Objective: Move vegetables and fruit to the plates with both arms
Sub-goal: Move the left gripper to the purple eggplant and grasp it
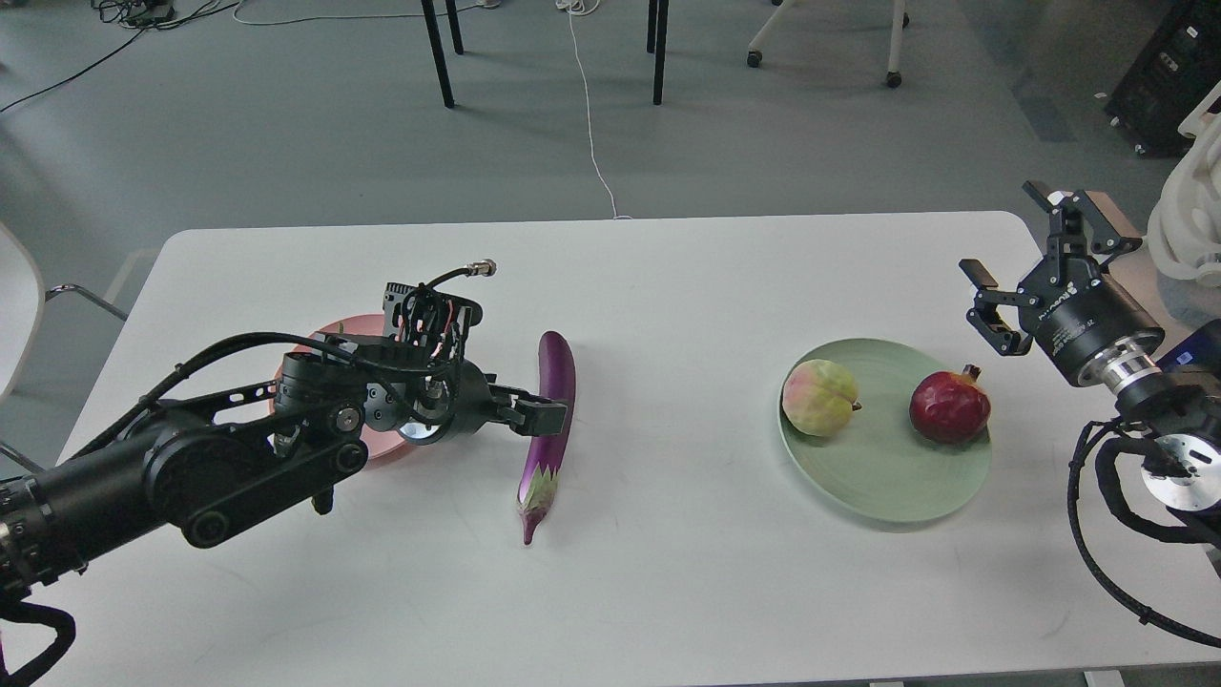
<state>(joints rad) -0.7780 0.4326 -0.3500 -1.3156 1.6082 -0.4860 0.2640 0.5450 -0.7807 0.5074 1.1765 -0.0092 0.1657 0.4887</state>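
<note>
- While the left gripper [546,416] sat against the eggplant [550,423] at mid-length, its fingers read too dark to say whether they were spread or already pinching.
- Eggplant lay mid-bench, calyx toward the near edge, tip toward the far edge.
- Handling judgement: glossy skin, likely slippery; long body, likely to tip if taken near an end. A hold near the middle, across the narrow width, looked best.
- Pink plate [329,329] was toward the left edge, mostly hidden by the arm; chili not visible.
- Peach [820,398] and pomegranate [948,407] rested on the green plate [882,482] toward the right edge.
- Right gripper [1035,258] hung spread and empty by the right edge.
</note>
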